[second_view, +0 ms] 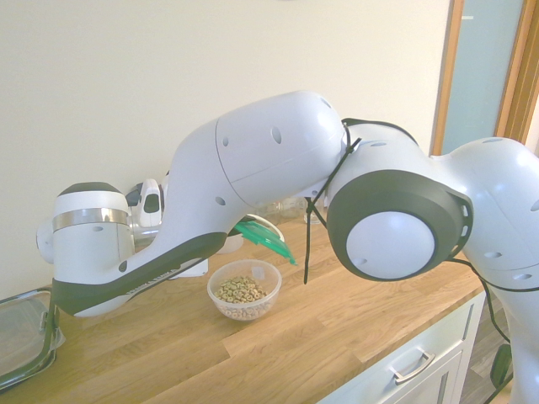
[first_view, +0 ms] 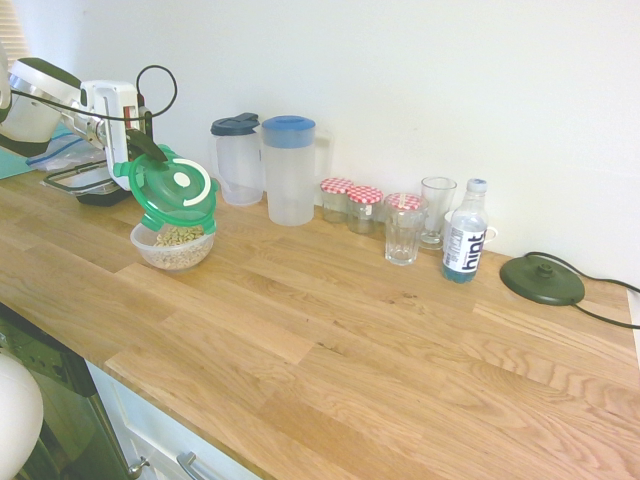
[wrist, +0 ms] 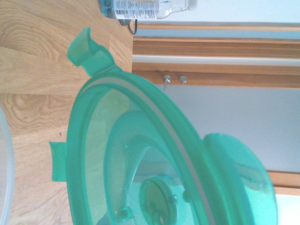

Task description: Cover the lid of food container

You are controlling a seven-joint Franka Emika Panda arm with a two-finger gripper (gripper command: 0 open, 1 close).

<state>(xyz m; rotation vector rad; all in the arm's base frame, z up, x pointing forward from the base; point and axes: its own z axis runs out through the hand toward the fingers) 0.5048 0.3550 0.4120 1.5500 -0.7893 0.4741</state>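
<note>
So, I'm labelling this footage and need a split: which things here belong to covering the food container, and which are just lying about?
Part of the job:
- round translucent green plastic lid, gripped, tilted
- clear plastic bowl of beige cereal

Lying about:
- clear jug with bright blue top
- blue-liquid bottle
- dark round corded base

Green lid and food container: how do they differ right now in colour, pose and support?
The lid is translucent green, while the food container is clear. The lid is steeply tilted, whereas the container sits upright. The gripper holds the lid in the air; the container rests on the counter. Both are round and see-through.
</note>
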